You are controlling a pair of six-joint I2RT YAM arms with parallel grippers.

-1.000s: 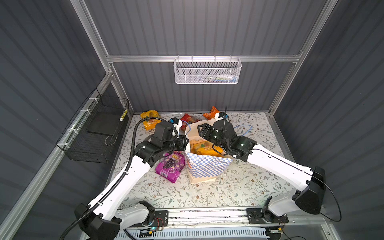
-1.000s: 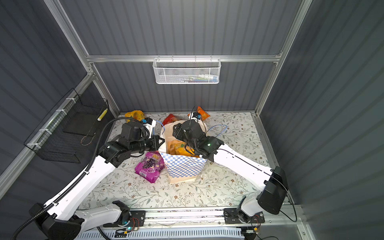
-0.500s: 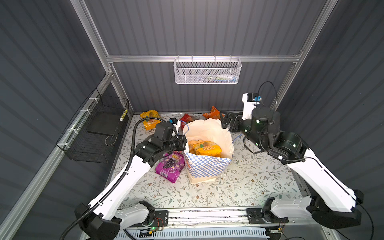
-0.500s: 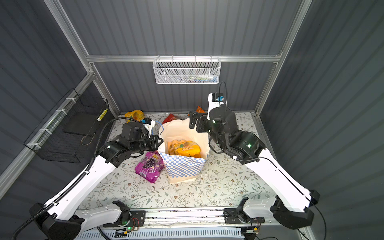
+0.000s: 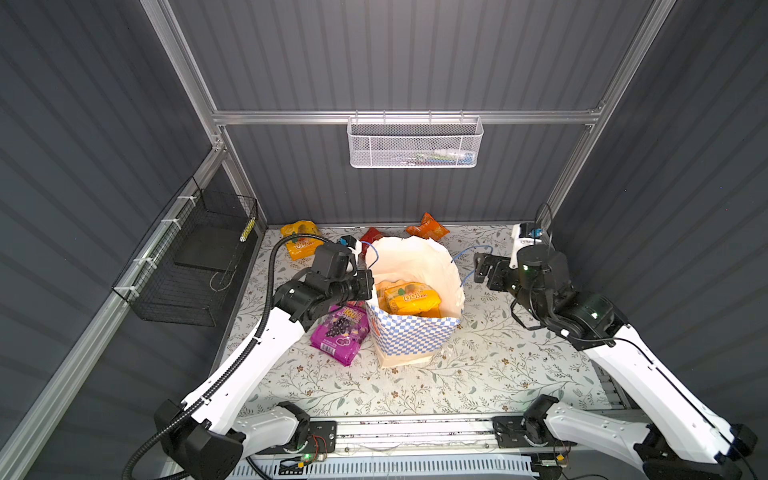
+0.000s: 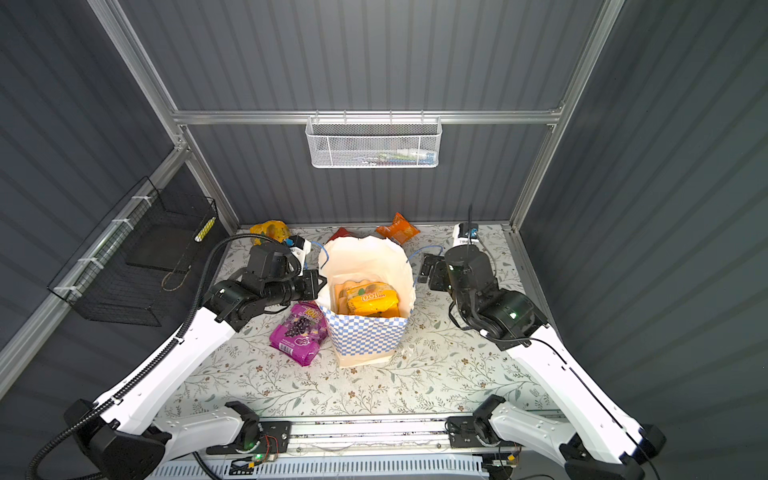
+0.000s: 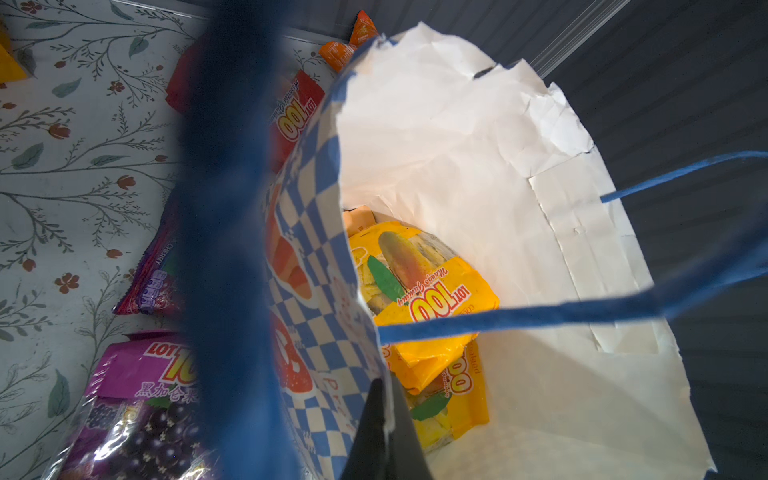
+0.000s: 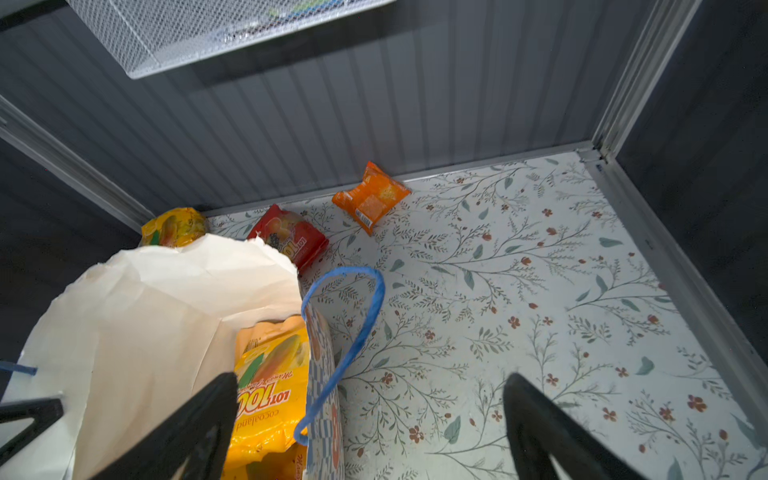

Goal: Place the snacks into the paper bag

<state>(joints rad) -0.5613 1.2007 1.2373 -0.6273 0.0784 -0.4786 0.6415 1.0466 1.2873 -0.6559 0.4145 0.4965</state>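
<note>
Loading bag (image 5: 411,332), surface (image 5: 498,374) centre, yellow packets (image 5: 411,297) inside | left end effector (image 5: 368,286) clamped on rim | right end effector (image 5: 482,270) wide open, empty | next: reach orange packet (image 5: 427,225), back edge

I'm counting seven snacks here: two yellow packets (image 7: 424,282) sitting in the one paper bag (image 5: 411,336), and five lying on the table (image 5: 498,365). Those are one yellow pack (image 5: 297,249), one red pack (image 8: 291,237), one small orange pack (image 5: 428,226), one purple grape pack (image 5: 340,332) and one purple-pink pack (image 7: 151,286). Two baskets are hanging up too, one white mesh basket (image 5: 413,143) and one black wire basket (image 5: 187,266).
</note>
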